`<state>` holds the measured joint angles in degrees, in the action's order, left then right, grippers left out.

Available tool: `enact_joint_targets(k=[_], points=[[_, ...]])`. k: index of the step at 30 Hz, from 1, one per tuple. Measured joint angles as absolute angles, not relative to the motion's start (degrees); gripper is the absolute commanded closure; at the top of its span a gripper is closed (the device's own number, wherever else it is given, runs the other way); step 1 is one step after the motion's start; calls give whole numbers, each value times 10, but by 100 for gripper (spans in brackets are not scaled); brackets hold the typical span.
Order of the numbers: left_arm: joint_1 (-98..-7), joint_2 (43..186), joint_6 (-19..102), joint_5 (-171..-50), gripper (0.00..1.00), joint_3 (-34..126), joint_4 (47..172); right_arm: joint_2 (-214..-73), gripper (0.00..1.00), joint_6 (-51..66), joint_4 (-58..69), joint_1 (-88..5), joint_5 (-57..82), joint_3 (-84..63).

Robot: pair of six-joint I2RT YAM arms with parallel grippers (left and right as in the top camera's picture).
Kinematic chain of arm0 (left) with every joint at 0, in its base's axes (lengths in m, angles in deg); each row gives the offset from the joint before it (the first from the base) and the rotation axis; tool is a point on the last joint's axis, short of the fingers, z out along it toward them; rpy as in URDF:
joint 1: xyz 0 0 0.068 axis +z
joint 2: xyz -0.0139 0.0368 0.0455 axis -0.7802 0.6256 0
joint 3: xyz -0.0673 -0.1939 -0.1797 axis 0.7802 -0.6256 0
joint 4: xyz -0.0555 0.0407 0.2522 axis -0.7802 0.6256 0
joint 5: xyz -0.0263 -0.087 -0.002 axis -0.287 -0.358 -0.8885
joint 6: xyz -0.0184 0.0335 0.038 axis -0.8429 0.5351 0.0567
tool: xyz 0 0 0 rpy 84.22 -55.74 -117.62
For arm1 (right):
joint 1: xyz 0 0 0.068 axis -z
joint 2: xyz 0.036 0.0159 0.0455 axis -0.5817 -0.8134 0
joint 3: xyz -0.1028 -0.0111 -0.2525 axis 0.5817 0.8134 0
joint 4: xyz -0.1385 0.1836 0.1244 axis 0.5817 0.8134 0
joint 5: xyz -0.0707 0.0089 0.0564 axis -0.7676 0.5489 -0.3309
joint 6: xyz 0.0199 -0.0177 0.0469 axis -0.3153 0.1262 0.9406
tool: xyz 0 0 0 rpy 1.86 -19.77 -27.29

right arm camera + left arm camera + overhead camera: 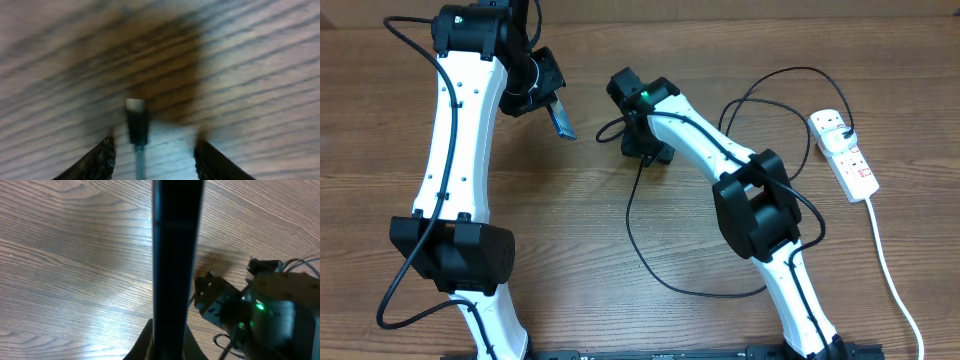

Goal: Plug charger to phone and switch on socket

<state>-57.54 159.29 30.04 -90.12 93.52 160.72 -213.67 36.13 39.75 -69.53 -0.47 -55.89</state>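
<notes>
My right claw (155, 149) is hanging spread around the charger (136, 120) tip, lower centre (no contact). Cable looks limp; I'm targeting its stiff connector.

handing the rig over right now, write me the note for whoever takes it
left gripper: shut on the phone, which is held tilted above the table.
right gripper: open, low over the table, fingers either side of the connector tip, not gripping it.
charger cable loops across the table to the socket at the right; its black plug looks seated there.
done: phone in hand, plug apparently in the socket.
left: grasp the tip, push it into the phone, switch the socket on. The switch state cannot be told.
</notes>
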Motion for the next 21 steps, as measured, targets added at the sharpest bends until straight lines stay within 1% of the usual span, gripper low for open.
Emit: enact_joint_targets(k=[12,14,15,19,21], points=[[-576,1593,300,-901,96,935,1607,-2137,75,365,399,-696,-8,-559],[-575,1593,300,-901,96,935,1607,-2137,76,366,398,-696,-7,-559],[-575,1593,300,-901,96,935,1607,-2137,79,367,397,-696,-7,-559],[-576,1593,300,-901,96,935,1607,-2137,82,368,397,-696,-7,-559],[-576,1593,300,-901,96,935,1607,-2137,80,367,397,-696,-7,-559]])
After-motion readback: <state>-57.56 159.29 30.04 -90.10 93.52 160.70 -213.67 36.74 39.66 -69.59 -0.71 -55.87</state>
